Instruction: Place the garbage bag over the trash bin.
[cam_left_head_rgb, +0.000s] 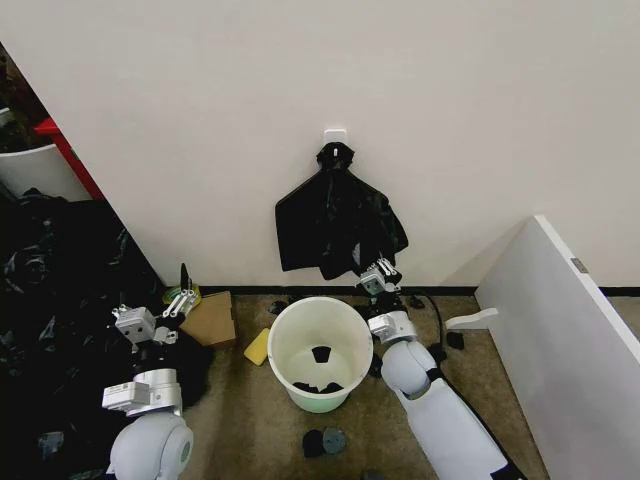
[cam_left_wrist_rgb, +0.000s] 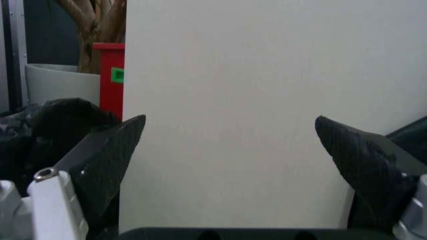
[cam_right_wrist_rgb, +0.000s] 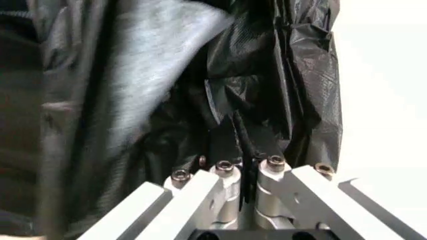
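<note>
Garbage bag (cam_left_head_rgb: 338, 225) hangs from wall hook (cam_left_head_rgb: 335, 135), at 12 o'clock above trash bin (cam_left_head_rgb: 320, 352). Right gripper (cam_left_head_rgb: 378, 272), arm extended upward, clamps bag's lower edge. Left gripper (cam_left_head_rgb: 180, 300), fingers spread, idles at 9 o'clock.

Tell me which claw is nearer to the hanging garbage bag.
Right. The right claw is shut on the garbage bag at its lower edge; the left claw is open, far aside.

Garbage bag (cam_left_head_rgb: 338, 222) on wall behind trash bin (cam_left_head_rgb: 318, 351) (floor), box (cam_left_head_rgb: 211, 318) left
</note>
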